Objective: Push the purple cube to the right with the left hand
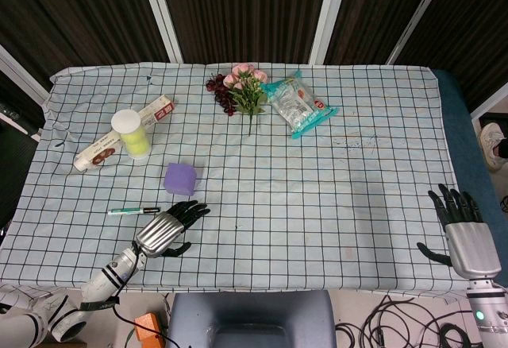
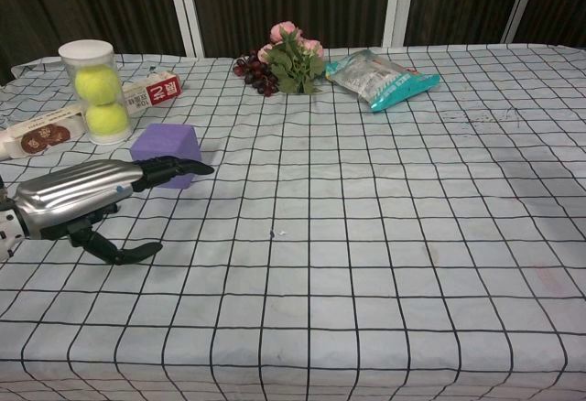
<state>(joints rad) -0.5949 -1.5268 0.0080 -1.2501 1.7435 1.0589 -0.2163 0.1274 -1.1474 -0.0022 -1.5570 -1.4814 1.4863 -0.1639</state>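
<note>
We see the purple cube (image 1: 181, 178) (image 2: 167, 152) on the checked cloth of the counter (image 1: 317, 205) (image 2: 385, 236), and we take it as our landmark. Behind it to the left stands a clear tube (image 1: 131, 133) (image 2: 94, 91) holding two yellow tennis balls. Beside the tube lies one long box (image 1: 119, 135) (image 2: 151, 89); it carries red lettering that we cannot read. Far behind the cube to the right lie a flower bunch (image 1: 242, 87) (image 2: 288, 59) and a teal snack bag (image 1: 298, 105) (image 2: 381, 77) with packets visible inside. A green pen (image 1: 133, 210) lies in front of the cube, to the left.

Our left hand (image 1: 168, 228) (image 2: 92, 197) sits just in front of the cube, empty, fingers stretched toward it with the thumb apart. Our right hand (image 1: 460, 229) rests far right of the cube, empty, fingers spread.
</note>
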